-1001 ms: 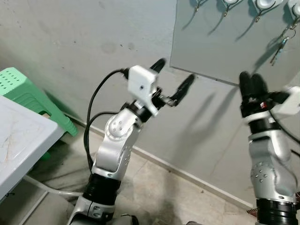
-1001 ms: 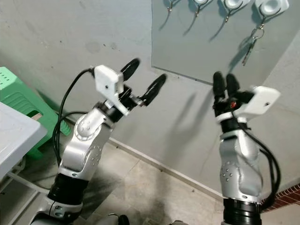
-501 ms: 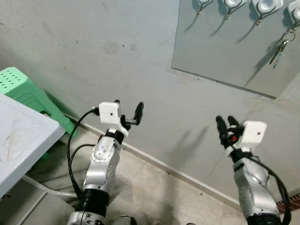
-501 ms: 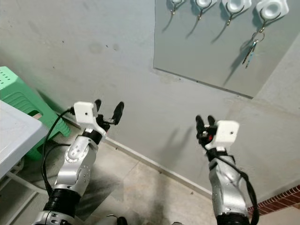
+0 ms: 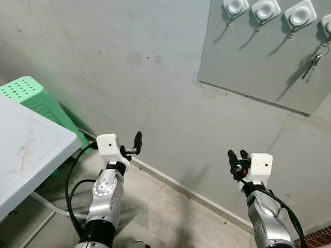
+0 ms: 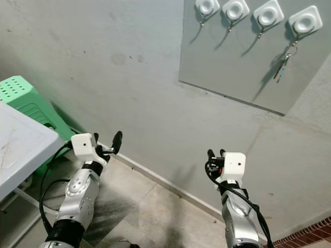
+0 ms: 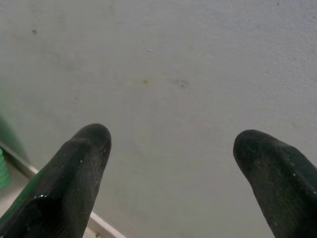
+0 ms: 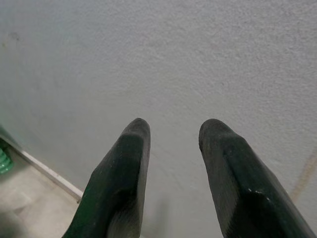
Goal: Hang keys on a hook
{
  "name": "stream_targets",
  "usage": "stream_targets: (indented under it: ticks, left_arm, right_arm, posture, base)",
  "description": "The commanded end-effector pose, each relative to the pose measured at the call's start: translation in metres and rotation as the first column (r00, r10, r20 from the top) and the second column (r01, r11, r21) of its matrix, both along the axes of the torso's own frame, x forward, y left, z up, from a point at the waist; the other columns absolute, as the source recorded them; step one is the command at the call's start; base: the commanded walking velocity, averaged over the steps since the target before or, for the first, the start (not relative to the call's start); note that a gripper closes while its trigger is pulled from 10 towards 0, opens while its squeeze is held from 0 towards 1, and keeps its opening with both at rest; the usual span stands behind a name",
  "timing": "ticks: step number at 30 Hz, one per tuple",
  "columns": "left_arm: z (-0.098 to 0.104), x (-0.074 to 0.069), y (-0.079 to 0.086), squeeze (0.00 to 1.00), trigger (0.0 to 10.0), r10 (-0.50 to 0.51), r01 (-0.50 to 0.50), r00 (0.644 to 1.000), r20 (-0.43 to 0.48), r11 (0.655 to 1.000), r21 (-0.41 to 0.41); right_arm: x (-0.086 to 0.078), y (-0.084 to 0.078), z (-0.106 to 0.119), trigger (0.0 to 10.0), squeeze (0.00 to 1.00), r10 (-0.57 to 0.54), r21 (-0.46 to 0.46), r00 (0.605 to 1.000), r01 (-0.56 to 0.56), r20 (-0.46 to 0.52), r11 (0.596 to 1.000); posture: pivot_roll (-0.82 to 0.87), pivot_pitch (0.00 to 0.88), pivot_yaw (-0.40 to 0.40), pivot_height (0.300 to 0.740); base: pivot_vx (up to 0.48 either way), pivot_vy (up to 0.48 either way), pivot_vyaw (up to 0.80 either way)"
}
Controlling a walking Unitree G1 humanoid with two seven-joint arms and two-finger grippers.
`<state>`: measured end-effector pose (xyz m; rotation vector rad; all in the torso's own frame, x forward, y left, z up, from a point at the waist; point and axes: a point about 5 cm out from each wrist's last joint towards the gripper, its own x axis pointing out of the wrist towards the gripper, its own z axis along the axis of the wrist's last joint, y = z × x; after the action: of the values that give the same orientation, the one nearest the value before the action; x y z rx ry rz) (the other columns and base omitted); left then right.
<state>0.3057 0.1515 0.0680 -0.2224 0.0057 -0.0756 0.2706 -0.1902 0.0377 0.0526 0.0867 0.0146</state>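
Our left claw (image 5: 131, 150) is down low, close to us, with its two black fingers (image 7: 79, 168) spread wide apart and nothing between them. Our right claw (image 6: 216, 155) is down low too, and its fingers (image 8: 124, 173) have a small gap between them. It holds nothing either. Both claws point at the bare grey wall (image 5: 129, 67).

Off to the side of the left claw, away from the right one, is the white counter (image 5: 26, 150). A green stool (image 5: 28, 90) stands just behind it, against the wall. Below both claws is the tiled floor (image 6: 155, 212), which meets the wall at a pale strip.

High above the right claw, a grey board (image 6: 238, 57) is fixed to the wall. Four white hooks (image 6: 235, 9) sit in a row along its top. The keys (image 6: 283, 61) hang from the hook (image 6: 305, 21) at the end of the row, on the right claw's side, far up from both claws.
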Motion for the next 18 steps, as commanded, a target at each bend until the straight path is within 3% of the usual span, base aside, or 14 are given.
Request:
stream_targets:
  ticks: [1, 18]
  left_arm:
    - [-0.0057, -0.0036, 0.0025, 0.00, 10.0, 0.004, -0.004, 1.000, -0.011, 1.000, 0.004]
    - [-0.0128, -0.0077, 0.0074, 0.00, 10.0, 0.027, -0.026, 1.000, -0.014, 0.999, 0.021]
  right_arm:
    - [-0.0021, -0.0003, -0.0021, 10.0, 0.00, -0.005, -0.016, 1.000, 0.005, 0.000, 1.000]
    - [-0.0040, -0.0062, -0.0033, 10.0, 0.00, -0.003, -0.064, 1.000, 0.004, 0.012, 0.998]
  posture:
    - [-0.03, 0.007, -0.001, 0.721]
    - [-0.04, 0.000, -0.002, 0.721]
  base:
    - [0.000, 0.000, 0.00]
    - [0.000, 0.000, 0.00]
